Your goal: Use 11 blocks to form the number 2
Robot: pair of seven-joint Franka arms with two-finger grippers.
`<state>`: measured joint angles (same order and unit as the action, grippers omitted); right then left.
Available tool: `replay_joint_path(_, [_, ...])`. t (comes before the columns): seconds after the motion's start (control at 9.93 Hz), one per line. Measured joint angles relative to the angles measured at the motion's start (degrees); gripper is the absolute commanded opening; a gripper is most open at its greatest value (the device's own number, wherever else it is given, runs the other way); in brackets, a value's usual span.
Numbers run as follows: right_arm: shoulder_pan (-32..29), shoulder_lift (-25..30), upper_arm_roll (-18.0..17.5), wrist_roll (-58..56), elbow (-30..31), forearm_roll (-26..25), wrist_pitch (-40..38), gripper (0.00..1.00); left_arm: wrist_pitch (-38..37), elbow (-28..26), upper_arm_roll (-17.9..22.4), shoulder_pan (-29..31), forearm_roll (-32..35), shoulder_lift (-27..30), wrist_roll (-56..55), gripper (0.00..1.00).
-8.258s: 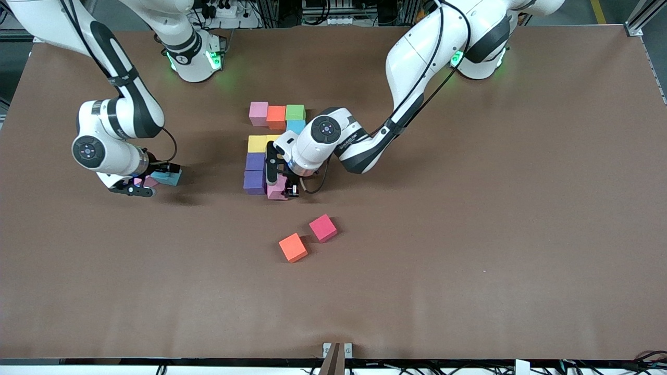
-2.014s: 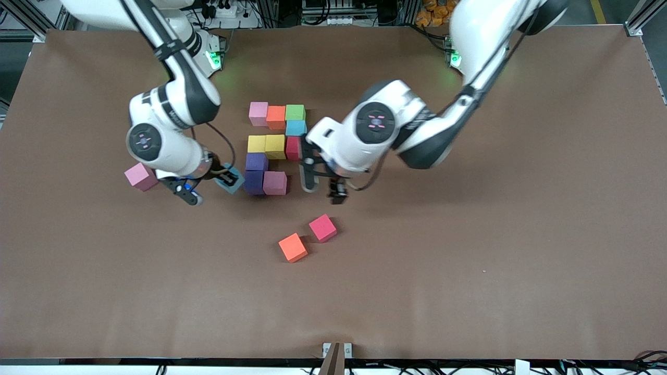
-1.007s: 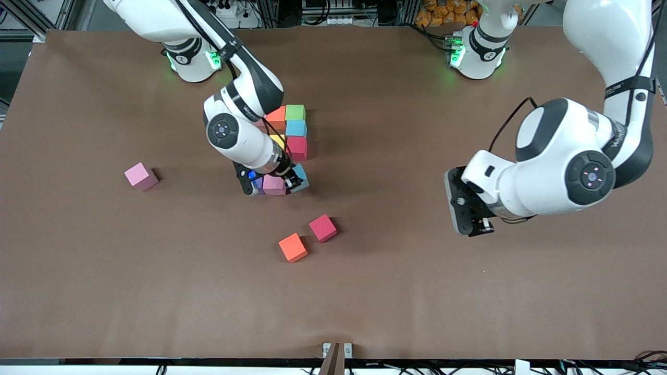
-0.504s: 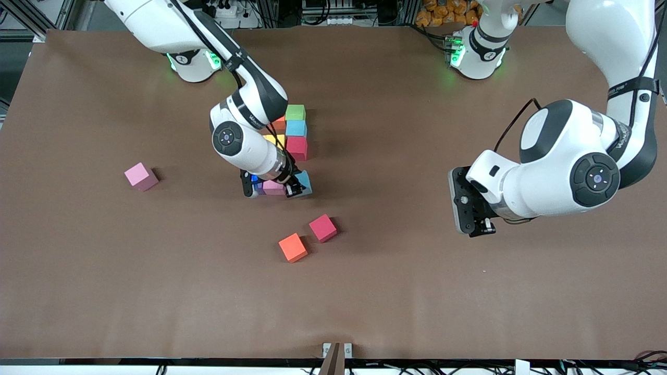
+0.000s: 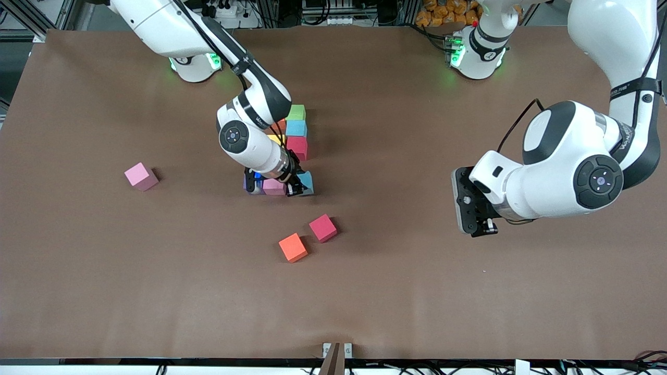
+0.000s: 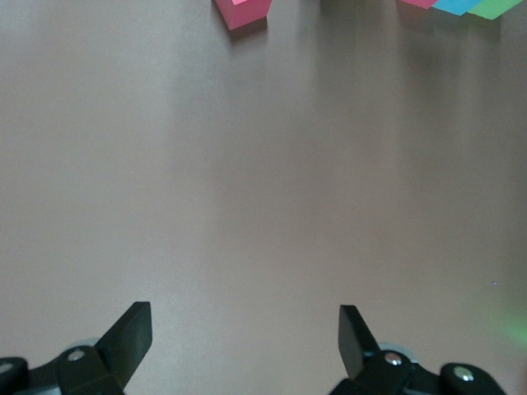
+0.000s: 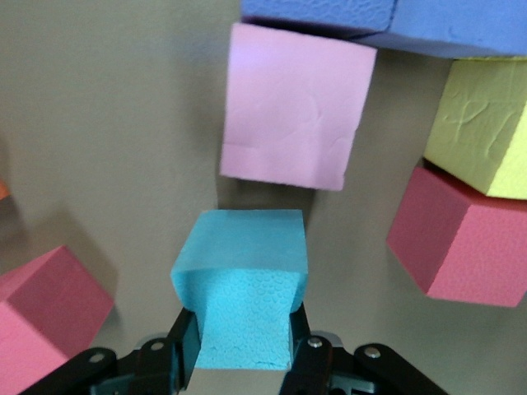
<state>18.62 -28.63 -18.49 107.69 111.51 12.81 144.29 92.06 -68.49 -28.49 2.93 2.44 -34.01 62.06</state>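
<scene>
Lacking its last cube, the number 2 (image 5: 284, 151) stood unfinished; right gripper (image 7: 239, 350) clamped the light blue block (image 7: 243, 284) beside the pale pink block (image 7: 292, 103); left gripper (image 6: 239, 346) waited, jaws apart.

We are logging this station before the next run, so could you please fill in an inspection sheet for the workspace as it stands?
Surface: brown table, bare across most of it.
Job's things: partly built digit of touching cubes near the middle; the right arm hides part of it. A light blue block is held beside the pink block of its nearest row.
Clutter: loose orange cube, magenta cube and pale pink cube.
Grippers: right gripper shut on the light blue block; left gripper open, waiting over bare table.
Cables: black cables along both arms.
Surroundings: clutter past the table's edge by the bases.
</scene>
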Motion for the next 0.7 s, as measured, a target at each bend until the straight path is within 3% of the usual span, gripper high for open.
replay_joint_path(0.4, [0.02, 0.22, 0.01, 0.03, 5.27, 0.00, 7.21, 0.00, 0.00, -0.14, -0.03, -0.10, 0.00, 0.00, 0.00, 1.00])
replay_joint_path(0.7, [0.02, 0.94, -0.06, 0.03, 6.81, 0.00, 8.38, 0.00, 0.00, -0.16, -0.02, 0.01, 0.00, 0.00, 0.02, 1.00])
